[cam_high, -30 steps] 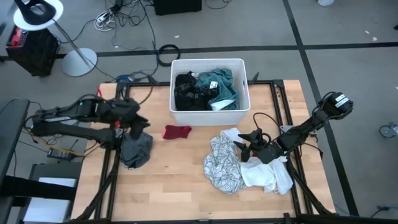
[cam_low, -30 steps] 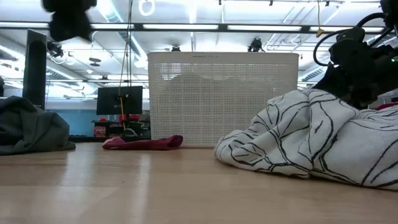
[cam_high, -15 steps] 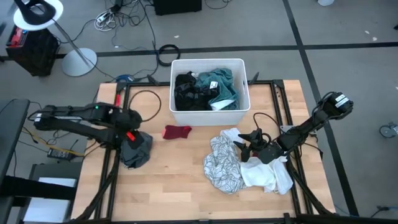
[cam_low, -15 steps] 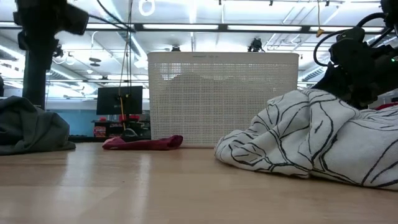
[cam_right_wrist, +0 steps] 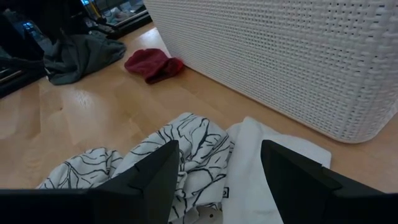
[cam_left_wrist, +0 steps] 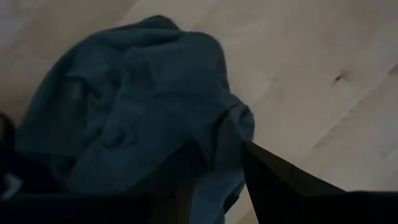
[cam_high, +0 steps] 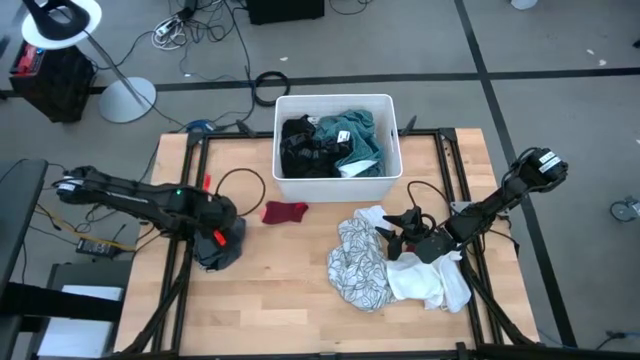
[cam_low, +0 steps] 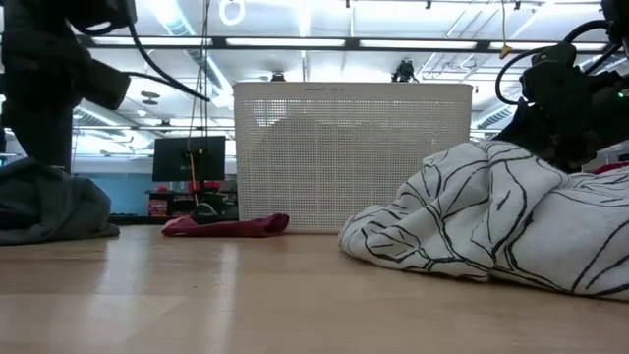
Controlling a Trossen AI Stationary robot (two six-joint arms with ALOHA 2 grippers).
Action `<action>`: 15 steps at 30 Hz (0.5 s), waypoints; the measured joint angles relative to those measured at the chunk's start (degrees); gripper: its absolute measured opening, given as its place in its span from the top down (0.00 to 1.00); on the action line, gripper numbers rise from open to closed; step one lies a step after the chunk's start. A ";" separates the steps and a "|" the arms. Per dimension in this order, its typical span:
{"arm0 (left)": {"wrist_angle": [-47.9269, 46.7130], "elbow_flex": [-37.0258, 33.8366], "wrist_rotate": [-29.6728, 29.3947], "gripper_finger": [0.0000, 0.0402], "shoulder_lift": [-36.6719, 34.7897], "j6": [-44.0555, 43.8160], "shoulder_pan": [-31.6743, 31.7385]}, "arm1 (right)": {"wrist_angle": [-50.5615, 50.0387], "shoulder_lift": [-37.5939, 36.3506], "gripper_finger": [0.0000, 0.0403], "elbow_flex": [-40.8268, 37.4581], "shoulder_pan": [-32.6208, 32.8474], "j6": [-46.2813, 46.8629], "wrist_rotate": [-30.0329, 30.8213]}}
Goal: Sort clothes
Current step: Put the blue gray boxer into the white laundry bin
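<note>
Grey carpet, cables and a white floor lamp (cam_high: 75,40) surround the pale wooden table (cam_high: 290,290), and at its far edge stands a white perforated plastic bin (cam_high: 337,102) that already holds a black garment (cam_high: 303,147) and a teal plaid shirt (cam_high: 355,138), so it seems to be one sorting destination.

Near the left edge lies a crumpled blue-grey shirt (cam_high: 222,243), apart from the rest. The left gripper (cam_high: 216,231) sits low, right on top of that heap; in its wrist view the dark fingers (cam_left_wrist: 273,177) stand apart with folds of cloth bunched between them, so the jaws look spread over the fabric rather than pinched on it. My guess is that it is either reaching for a grasp or has just set the shirt there as a separate pile; I cannot tell which.

Between that heap and the bin lies a small red cloth (cam_high: 285,211), flat on the wood, touched by nothing.

On the right side a white cloth with black line pattern (cam_high: 358,262) overlaps a plain white garment (cam_high: 430,280). The right gripper (cam_high: 400,238) rests just above this pair, its fingers (cam_right_wrist: 152,174) wide apart and holding nothing, apparently waiting for its turn at that unsorted pile.
</note>
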 joint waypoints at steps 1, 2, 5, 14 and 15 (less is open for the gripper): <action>0.60 -0.40 -0.02 0.66 0.00 -0.39 -0.16 | 0.00 0.00 0.43 0.00 0.00 0.00 0.00; 0.64 -0.71 -0.02 0.66 0.00 -1.11 -0.20 | -0.01 0.00 0.43 0.00 0.00 0.00 0.00; 1.28 -2.04 -0.02 0.66 0.07 -2.37 -0.20 | 0.31 0.00 0.43 0.00 0.00 0.00 0.00; 7.96 -7.95 0.71 0.83 0.07 -6.14 -0.20 | 0.44 0.00 0.43 0.00 0.00 -0.02 0.02; 9.15 -8.26 1.33 0.89 0.07 -6.00 -0.20 | 0.44 0.00 0.43 0.00 0.00 -0.02 0.02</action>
